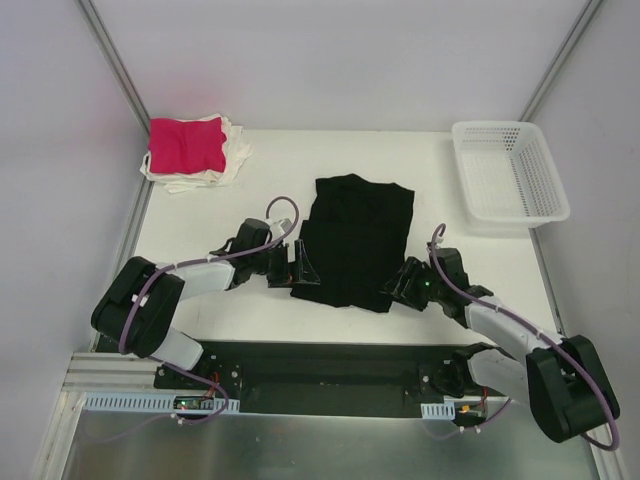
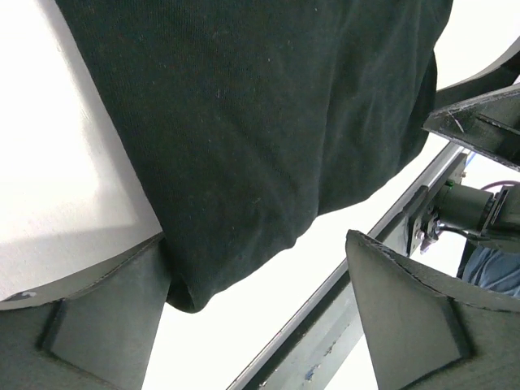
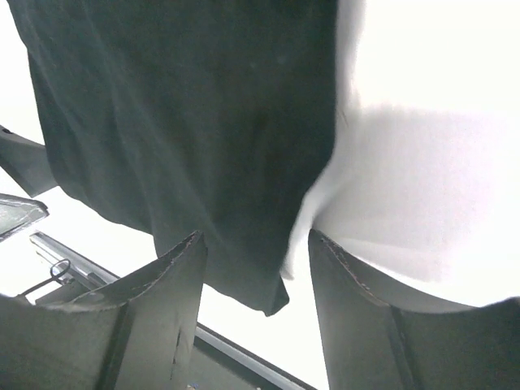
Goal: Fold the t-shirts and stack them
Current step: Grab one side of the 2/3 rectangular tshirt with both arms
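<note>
The black t-shirt (image 1: pixel 352 240) lies folded into a rectangle at the table's middle, with no print showing. My left gripper (image 1: pixel 298 268) is at its near left corner, jaws wide open. In the left wrist view the gripper (image 2: pixel 256 284) has that corner of the shirt (image 2: pixel 244 146) beside the left finger (image 2: pixel 89 317). My right gripper (image 1: pixel 400 285) is at the near right corner, also open. In the right wrist view the gripper (image 3: pixel 256 260) has the shirt's corner (image 3: pixel 203 138) hanging between its fingers. A magenta-pink shirt (image 1: pixel 186 145) lies on the folded white shirts (image 1: pixel 234 160) at the far left.
A white plastic mesh basket (image 1: pixel 508 180) stands at the far right of the table. The table's near edge and a metal rail (image 2: pixel 357 276) run just behind both grippers. Frame posts stand at the far corners.
</note>
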You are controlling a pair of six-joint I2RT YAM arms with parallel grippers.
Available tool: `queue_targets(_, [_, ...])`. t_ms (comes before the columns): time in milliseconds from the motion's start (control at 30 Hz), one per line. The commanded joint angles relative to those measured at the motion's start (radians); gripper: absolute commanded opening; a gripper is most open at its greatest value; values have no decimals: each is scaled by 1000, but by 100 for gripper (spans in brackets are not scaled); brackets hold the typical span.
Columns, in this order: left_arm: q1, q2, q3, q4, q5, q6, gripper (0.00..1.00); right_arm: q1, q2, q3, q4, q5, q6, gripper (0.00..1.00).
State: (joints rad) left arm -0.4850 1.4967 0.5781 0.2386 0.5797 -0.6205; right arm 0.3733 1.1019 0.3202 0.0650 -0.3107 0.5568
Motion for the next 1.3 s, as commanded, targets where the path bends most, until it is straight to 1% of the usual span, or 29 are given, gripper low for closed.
queue_targets(0, [-9, -38, -69, -104, -12, 8, 88, 7, -92, -32, -218, 85, -34, 56])
queue_targets(33, [-9, -47, -79, -104, -11, 8, 89, 9, -109, -32, -259, 91, -38, 57])
queue_targets(100, [-9, -78, -109, -104, -20, 7, 91, 7, -152, -44, -287, 105, -41, 56])
queue_targets(200, [-9, -79, -118, -96, -23, 10, 91, 7, -169, -58, -280, 113, -26, 56])
queue_targets(467, [-9, 25, -72, -62, 37, 31, 91, 61, -84, -61, -196, 119, 20, 57])
queue_targets(667, [-9, 42, -72, -53, 63, 24, 90, 127, -36, -44, -165, 140, 46, 57])
queue_targets(867, [-12, 63, -72, -41, 81, 18, 89, 156, 16, -38, -129, 142, 64, 55])
queue_targets(900, [-12, 65, -72, -36, 81, 16, 87, 157, 15, -40, -123, 140, 66, 53])
queue_targets(967, [-12, 69, -69, -28, 94, 18, 74, 159, 3, -43, -126, 147, 71, 49])
queue_targets(1000, [-13, 71, -67, -24, 100, 21, 70, 159, -3, -47, -129, 153, 71, 45])
queue_targets(1033, [-12, 74, -66, -24, 103, 22, 64, 161, -10, -49, -129, 156, 69, 44])
queue_targets(1133, [-13, 91, -55, -22, 121, 28, 54, 159, -25, -44, -145, 173, 66, 40])
queue_targets(1167, [-13, 96, -49, -22, 126, 31, 48, 159, -27, -43, -145, 174, 65, 39])
queue_targets(1233, [-13, 99, -44, -22, 134, 39, 41, 161, -25, -43, -143, 176, 66, 36])
queue_targets(1267, [-13, 100, -40, -22, 137, 42, 35, 161, -22, -43, -143, 174, 65, 35])
